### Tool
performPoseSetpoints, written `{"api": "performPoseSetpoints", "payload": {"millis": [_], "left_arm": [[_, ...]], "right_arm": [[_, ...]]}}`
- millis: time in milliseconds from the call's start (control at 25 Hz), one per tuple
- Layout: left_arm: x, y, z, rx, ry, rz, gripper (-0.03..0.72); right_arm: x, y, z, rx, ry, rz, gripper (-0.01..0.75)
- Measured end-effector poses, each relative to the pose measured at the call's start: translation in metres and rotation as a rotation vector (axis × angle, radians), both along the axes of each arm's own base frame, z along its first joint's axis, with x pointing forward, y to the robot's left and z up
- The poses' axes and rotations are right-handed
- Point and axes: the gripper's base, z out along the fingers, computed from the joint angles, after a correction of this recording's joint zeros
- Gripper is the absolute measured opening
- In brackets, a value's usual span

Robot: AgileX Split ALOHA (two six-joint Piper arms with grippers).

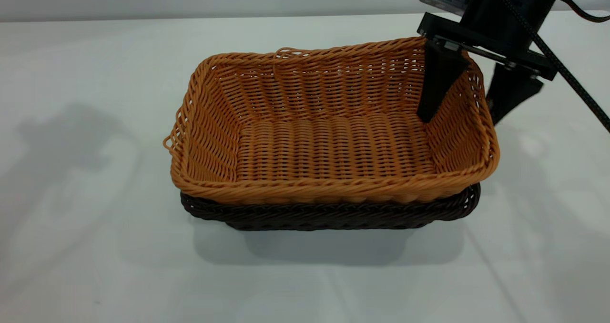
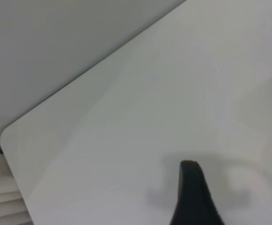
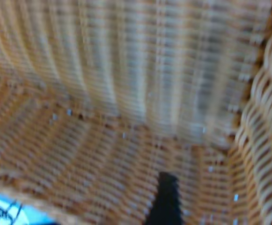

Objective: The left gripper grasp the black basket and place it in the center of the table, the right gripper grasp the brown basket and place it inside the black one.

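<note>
The brown basket (image 1: 333, 142) sits nested inside the black basket (image 1: 333, 216) in the middle of the white table (image 1: 95, 266); only the black one's rim and lower wall show beneath it. My right gripper (image 1: 461, 119) straddles the brown basket's right end wall, open, with one finger inside the basket and the other outside it. The right wrist view is filled by the brown basket's weave (image 3: 126, 93), with one dark fingertip (image 3: 166, 197) above the floor. A dark part of my left gripper (image 2: 192, 197) hangs over bare table (image 2: 173, 93), away from both baskets and out of the exterior view.
The table's rounded corner (image 2: 7, 136) and its edge show in the left wrist view. A black braided cable (image 1: 572, 82) runs down from the right arm. Bare tabletop lies to the left of and in front of the baskets.
</note>
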Motion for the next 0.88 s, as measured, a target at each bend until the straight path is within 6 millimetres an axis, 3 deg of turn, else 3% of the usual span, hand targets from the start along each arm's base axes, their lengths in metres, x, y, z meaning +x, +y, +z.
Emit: {"api": "performPoseSetpoints", "payload": {"millis": [120,240,480,680,800,880], "left_arm": [[0.0,-0.003,0.0,-0.044,0.006,0.002,0.425],[-0.001,-0.006,0.0,-0.083,0.013,0.003,0.425],[-0.022,-0.007,0.021,-0.11,0.007,-0.009,0.425],[-0.072,-0.007,0.056,-0.127,0.027,-0.013,0.425],[-0.106,-0.007,0.069,-0.167,0.113,0.029,0.421],[-0.124,-0.006,0.075,-0.197,0.154,0.068,0.412]], "right_arm": [[-0.002,-0.001,0.012,-0.005,-0.006,0.024,0.634],[-0.003,-0.006,0.037,-0.04,-0.071,0.046,0.621],[-0.018,-0.018,0.126,-0.102,-0.29,0.026,0.554],[-0.061,-0.027,0.223,-0.06,-0.528,-0.04,0.548],[-0.103,-0.035,0.265,-0.031,-0.651,-0.061,0.548],[-0.134,-0.042,0.282,-0.024,-0.714,-0.065,0.547]]}}
